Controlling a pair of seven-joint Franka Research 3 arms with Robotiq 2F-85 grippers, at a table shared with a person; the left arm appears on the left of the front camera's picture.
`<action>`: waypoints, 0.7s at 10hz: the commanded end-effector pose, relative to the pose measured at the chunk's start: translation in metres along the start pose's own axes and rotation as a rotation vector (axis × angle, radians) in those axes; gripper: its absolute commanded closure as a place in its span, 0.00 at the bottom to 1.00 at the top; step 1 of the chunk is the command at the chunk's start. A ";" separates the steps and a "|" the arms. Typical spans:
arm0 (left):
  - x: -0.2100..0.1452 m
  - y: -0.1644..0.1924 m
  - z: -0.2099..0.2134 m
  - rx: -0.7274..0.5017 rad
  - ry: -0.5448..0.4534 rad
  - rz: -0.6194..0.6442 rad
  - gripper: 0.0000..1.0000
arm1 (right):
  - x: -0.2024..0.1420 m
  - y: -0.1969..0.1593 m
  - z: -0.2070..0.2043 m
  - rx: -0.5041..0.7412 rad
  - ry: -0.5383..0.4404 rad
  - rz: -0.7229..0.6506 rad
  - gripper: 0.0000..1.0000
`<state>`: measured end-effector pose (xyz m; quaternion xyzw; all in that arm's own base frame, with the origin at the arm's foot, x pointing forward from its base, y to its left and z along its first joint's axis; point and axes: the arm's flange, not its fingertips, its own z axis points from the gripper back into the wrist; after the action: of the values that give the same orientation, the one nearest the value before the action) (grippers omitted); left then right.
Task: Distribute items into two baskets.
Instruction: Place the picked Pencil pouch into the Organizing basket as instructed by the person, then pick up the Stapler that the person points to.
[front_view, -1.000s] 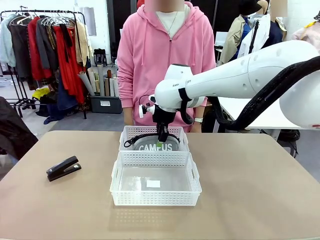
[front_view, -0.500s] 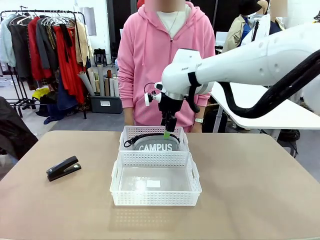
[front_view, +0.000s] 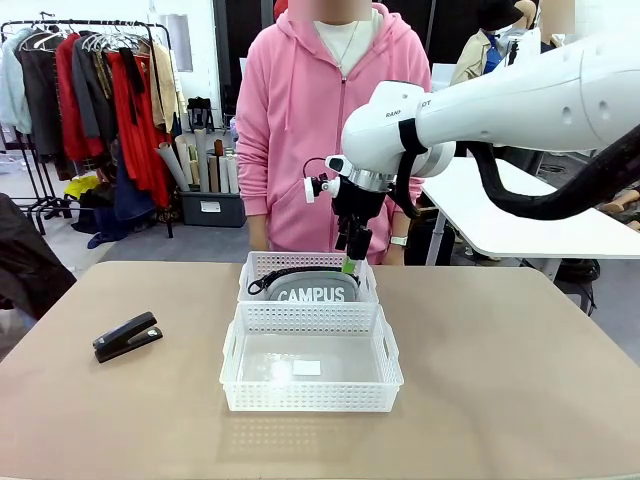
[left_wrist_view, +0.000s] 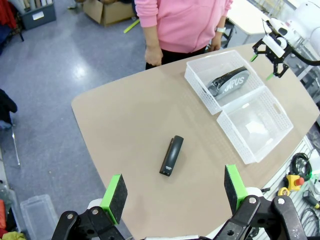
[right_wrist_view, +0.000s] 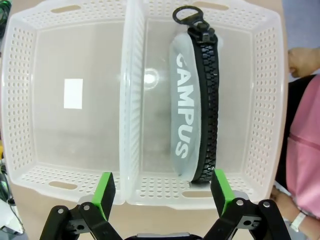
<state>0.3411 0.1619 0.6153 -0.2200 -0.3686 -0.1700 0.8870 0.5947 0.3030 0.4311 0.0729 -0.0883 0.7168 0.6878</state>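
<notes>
The pouch (front_view: 315, 291) lies in the far basket (front_view: 258, 263), upper centre of the front view, and the right tool (front_view: 350, 259) hangs just above it, spread and empty. The stapler (front_view: 127, 336) sits on the bench (front_view: 500, 380) at mid-left, well apart from the near basket (front_view: 310, 396) (bare but for its label (front_view: 307, 368)). The left tool (left_wrist_view: 172, 192), also spread, looks down on it from high up. I judge it should straddle the stapler's narrow body mid-length, lift over the basket wall, and release low.
</notes>
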 end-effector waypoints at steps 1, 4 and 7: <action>-0.001 0.000 0.000 -0.013 -0.013 -0.011 0.00 | 0.002 -0.005 -0.002 -0.004 -0.001 0.005 0.00; -0.001 0.000 0.000 -0.013 -0.013 -0.011 0.00 | 0.002 -0.005 -0.002 -0.004 -0.001 0.005 0.00; -0.001 0.000 0.000 -0.013 -0.013 -0.011 0.00 | 0.002 -0.005 -0.002 -0.004 -0.001 0.005 0.00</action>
<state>0.3411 0.1619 0.6153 -0.2200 -0.3686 -0.1700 0.8870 0.5955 0.3043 0.4268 0.0745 -0.0859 0.7174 0.6873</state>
